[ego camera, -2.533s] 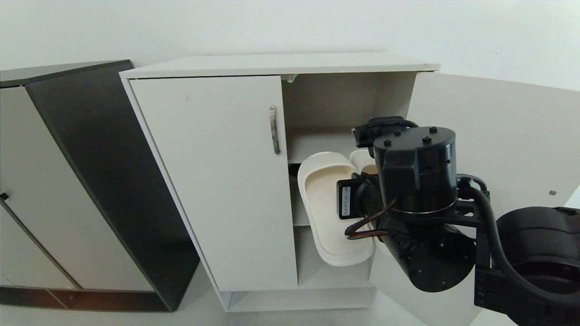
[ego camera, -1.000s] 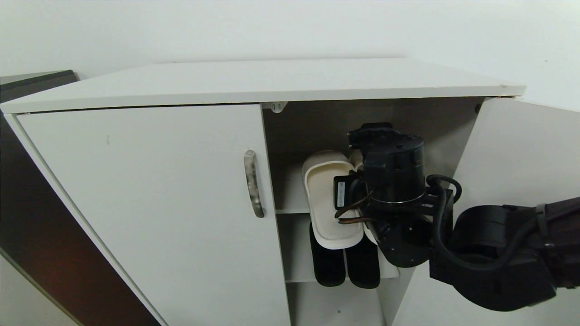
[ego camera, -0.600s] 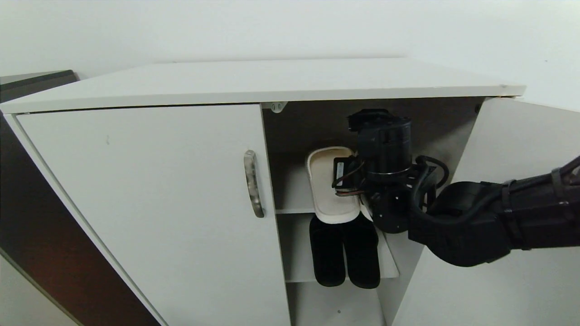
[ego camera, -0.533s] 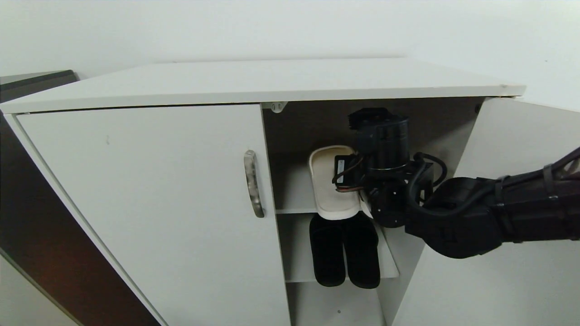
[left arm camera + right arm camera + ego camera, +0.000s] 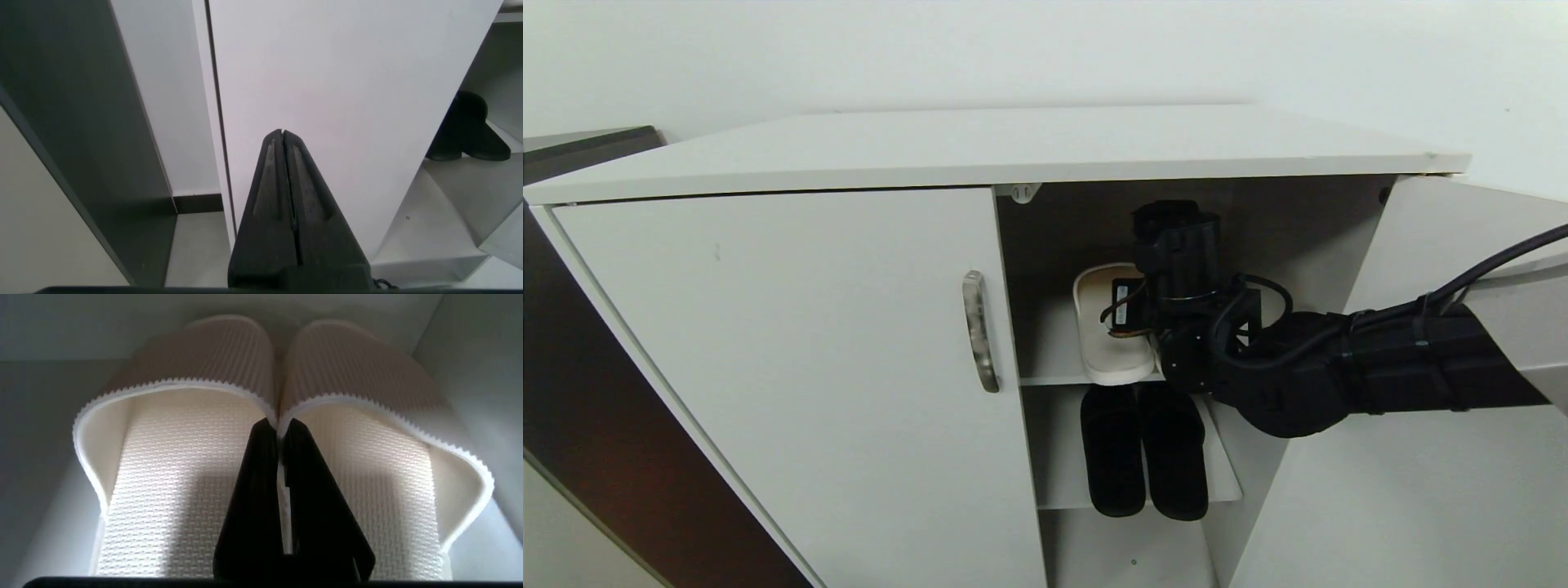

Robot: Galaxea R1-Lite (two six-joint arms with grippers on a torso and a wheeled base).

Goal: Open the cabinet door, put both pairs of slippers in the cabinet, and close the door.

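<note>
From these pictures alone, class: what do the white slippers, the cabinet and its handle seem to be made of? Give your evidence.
The white slippers look like soft moulded foam or rubber, matt: waffle-textured surface, serrated strap edges. The cabinet is probably laminated or painted board: flat, smooth white panels. The handle looks like metal: silvery sheen.

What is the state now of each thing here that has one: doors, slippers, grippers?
left door: closed.
right door: open.
white slippers: inside the cabinet at the upper shelf, gripped as a pair.
black slippers: lying on the lower shelf.
right gripper: shut on white slippers.
left gripper: shut, empty.
</note>
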